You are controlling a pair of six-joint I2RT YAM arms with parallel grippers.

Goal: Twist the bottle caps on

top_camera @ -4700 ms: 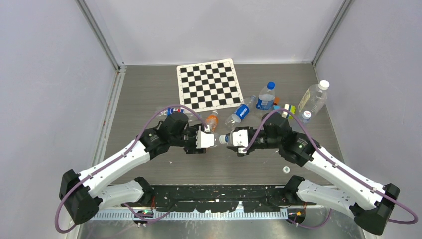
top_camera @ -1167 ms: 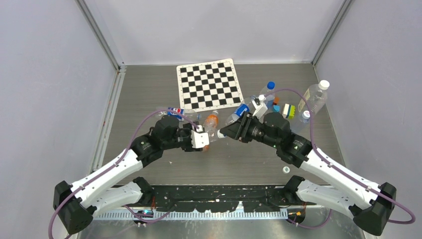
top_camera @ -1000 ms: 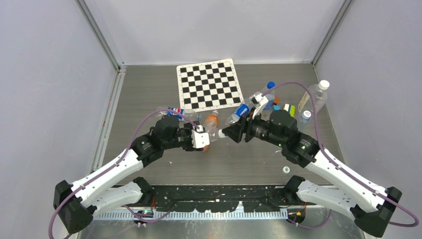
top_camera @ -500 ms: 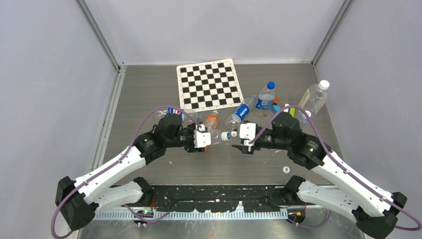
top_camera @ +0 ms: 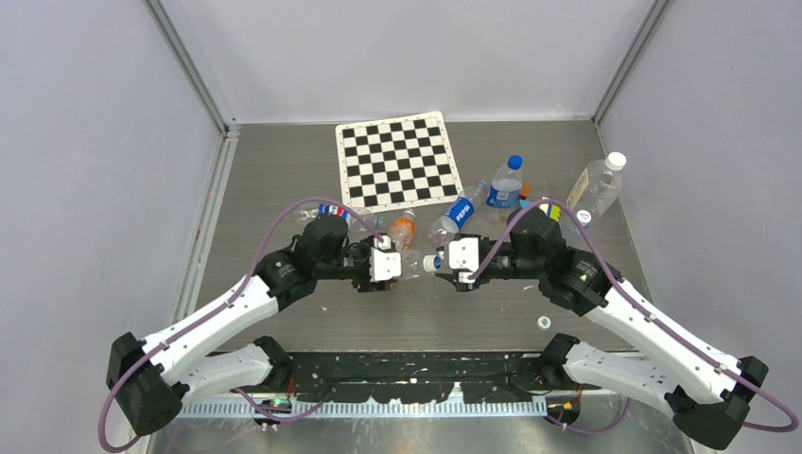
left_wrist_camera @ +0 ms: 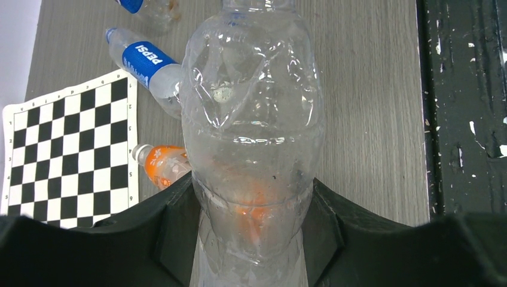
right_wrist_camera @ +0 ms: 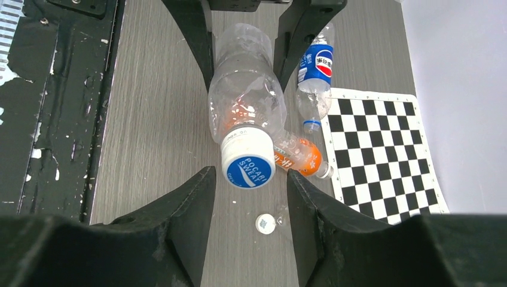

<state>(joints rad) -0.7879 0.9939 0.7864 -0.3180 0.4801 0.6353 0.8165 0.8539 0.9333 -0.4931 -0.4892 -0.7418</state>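
Observation:
My left gripper [top_camera: 405, 264] is shut on a clear bottle [left_wrist_camera: 254, 119] and holds it level above the table, neck pointing right. The bottle carries a white cap with a blue top [right_wrist_camera: 247, 163], which also shows in the top view [top_camera: 429, 263]. My right gripper [right_wrist_camera: 251, 177] is open, its fingers on either side of that cap and not touching it. In the top view the right gripper [top_camera: 444, 264] faces the left one. A small loose white cap [right_wrist_camera: 265, 223] lies on the table below. Another white cap [top_camera: 544, 323] lies near the front right.
An orange bottle [top_camera: 402, 230] and a Pepsi bottle [top_camera: 457, 214] lie behind the grippers, another Pepsi bottle [top_camera: 331, 210] to the left. A checkerboard mat [top_camera: 397, 159] lies at the back. A blue-capped bottle [top_camera: 508, 182] and a white-capped bottle [top_camera: 598, 184] stand at the right.
My right gripper has rolled back level, let go of the cap and drawn right, then come back left to the cap with its fingers open. The left arm and bottle have barely moved.

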